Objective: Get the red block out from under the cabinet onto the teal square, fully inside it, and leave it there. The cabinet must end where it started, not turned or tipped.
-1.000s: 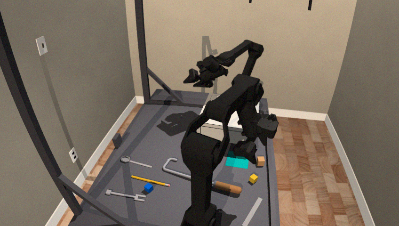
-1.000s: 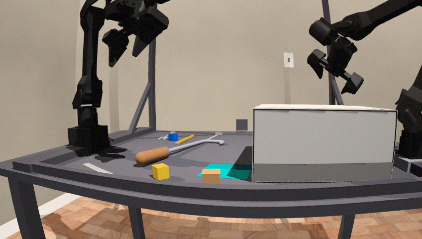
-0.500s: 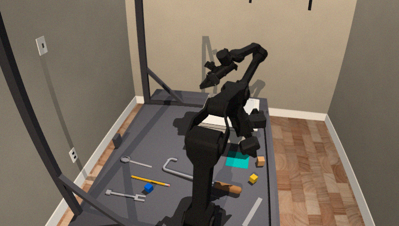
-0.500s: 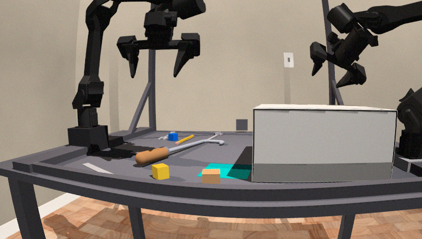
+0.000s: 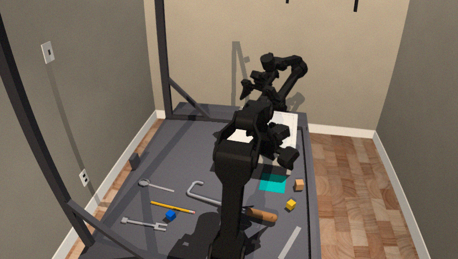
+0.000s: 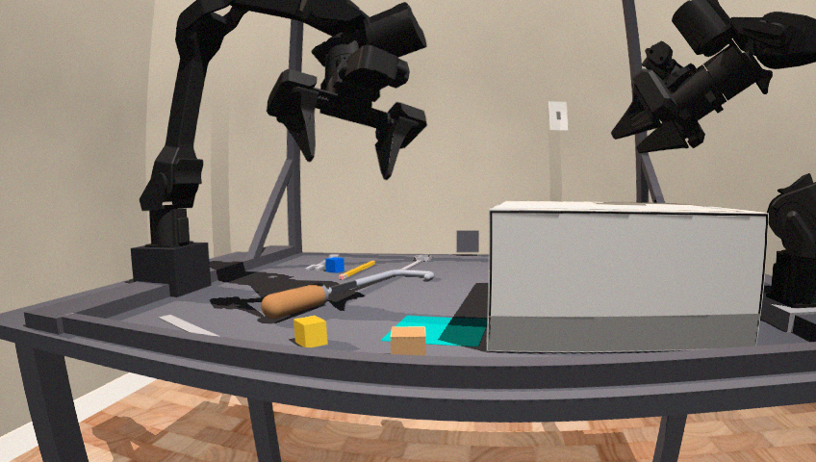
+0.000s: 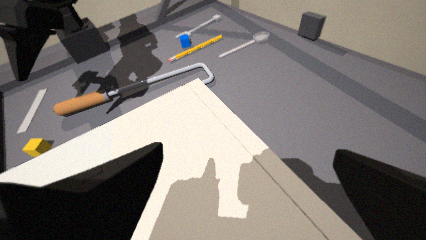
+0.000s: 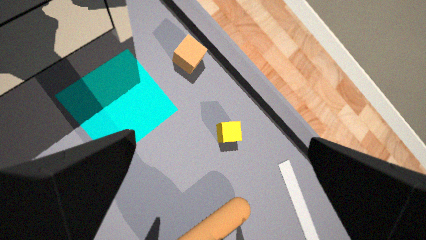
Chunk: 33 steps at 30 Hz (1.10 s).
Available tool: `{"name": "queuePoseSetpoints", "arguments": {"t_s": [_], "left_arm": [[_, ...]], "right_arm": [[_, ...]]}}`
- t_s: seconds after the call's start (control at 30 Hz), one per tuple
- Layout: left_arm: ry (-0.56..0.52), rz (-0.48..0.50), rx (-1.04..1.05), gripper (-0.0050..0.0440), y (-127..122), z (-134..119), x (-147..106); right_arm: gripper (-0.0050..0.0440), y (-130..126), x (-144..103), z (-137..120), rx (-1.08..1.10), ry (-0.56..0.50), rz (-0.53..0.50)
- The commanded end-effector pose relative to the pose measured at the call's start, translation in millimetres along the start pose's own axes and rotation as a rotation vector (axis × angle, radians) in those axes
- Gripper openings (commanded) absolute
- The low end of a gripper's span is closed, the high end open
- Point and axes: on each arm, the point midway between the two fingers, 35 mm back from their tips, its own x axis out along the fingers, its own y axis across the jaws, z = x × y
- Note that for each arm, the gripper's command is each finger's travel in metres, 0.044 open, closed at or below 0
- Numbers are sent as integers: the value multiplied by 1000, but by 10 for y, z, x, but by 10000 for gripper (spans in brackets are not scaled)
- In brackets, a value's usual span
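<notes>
Cabinet (image 5: 291, 123) (image 6: 626, 263) (image 7: 165, 120) (image 8: 75, 35) lies below left end effector (image 5: 255, 95) (image 6: 626, 143) (image 7: 246, 153), wide open like the right end effector (image 5: 282, 163) (image 6: 348, 169) (image 8: 223, 141).
</notes>
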Motion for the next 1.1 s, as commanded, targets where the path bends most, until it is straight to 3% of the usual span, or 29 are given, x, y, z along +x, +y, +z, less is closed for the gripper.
{"name": "queuePoseSetpoints", "arguments": {"t_s": [0.0, 0.17, 0.23, 0.53, 1.07], "left_arm": [[-30, 125, -148, 440, 170, -31, -138], [-57, 185, -235, 440, 262, -47, -216], [-57, 185, -235, 440, 262, -47, -216], [-60, 193, -244, 440, 275, -40, -223], [-59, 188, -241, 440, 270, -33, -220]], "right_arm": [[440, 206, -6, 47, -188, -72, 34], [440, 440, 33, 49, -426, -138, 43], [440, 440, 33, 49, -426, -138, 43], [440, 844, 80, 22, -845, -262, 25], [440, 1389, 29, -20, -1448, -472, -103]]}}
